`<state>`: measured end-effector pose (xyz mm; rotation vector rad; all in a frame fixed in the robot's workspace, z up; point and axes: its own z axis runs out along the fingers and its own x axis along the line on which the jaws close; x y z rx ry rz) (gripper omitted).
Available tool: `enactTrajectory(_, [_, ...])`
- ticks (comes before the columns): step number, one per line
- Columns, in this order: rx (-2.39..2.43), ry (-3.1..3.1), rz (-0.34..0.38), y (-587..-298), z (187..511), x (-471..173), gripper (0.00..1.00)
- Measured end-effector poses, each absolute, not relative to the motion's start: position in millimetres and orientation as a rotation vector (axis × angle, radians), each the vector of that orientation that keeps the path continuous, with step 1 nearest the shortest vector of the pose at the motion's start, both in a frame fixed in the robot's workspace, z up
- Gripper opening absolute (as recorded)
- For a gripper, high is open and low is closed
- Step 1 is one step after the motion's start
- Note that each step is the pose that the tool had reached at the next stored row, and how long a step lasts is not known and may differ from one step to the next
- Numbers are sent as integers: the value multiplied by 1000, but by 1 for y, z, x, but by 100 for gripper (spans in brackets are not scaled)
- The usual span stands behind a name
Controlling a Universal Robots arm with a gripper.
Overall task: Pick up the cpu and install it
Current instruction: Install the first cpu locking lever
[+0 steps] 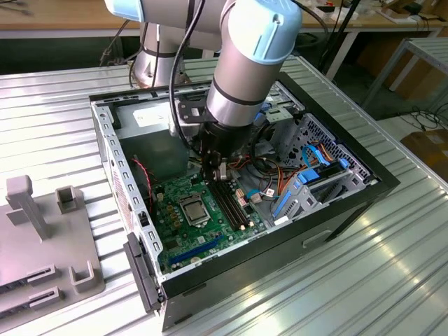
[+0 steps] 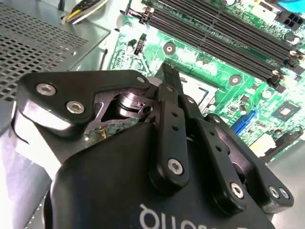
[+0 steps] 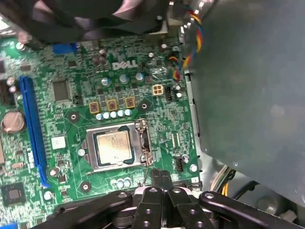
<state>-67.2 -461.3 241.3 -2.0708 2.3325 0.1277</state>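
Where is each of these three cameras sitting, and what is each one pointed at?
Exterior view: off the arm, above and to one side, facing down on the open computer case with the robot arm reaching in.
Second wrist view: on the arm behind the gripper, looking along its black linkage to the green motherboard.
First wrist view: on the arm, looking onto the motherboard, gripper at the picture's edge beside the socket frame.
Shared: all show the motherboard; the exterior and first wrist views show the cpu in its socket.
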Motion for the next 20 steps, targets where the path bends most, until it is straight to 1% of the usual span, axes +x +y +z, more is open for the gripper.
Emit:
enactTrajectory(2, [-2122,2248,88,-468,240,-72,11])
enactTrajectory(7, [-2142,2221,99,-468,239,-76,11])
enactTrajectory(20, [-2164,2198,97,-467,238,-76,11])
